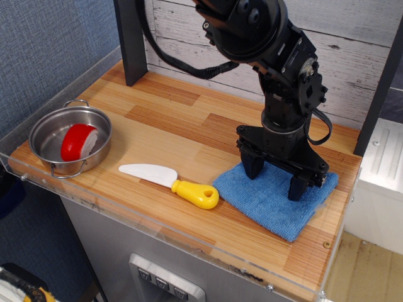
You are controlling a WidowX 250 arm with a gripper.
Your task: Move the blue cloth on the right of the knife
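Observation:
The blue cloth point(271, 204) lies flat on the wooden table, to the right of the knife and close to the front right edge. The knife point(170, 183) has a white blade pointing left and a yellow handle whose end nearly touches the cloth's left corner. My black gripper point(275, 177) stands straight over the cloth's back part with its two fingers spread wide and their tips down on the fabric. Nothing is pinched between them.
A steel pot point(70, 138) holding a red and white object point(80, 141) sits at the front left. A dark post point(130, 39) stands at the back left. A clear rim point(189, 234) runs along the table's front edge. A white unit point(381, 182) stands off the right side.

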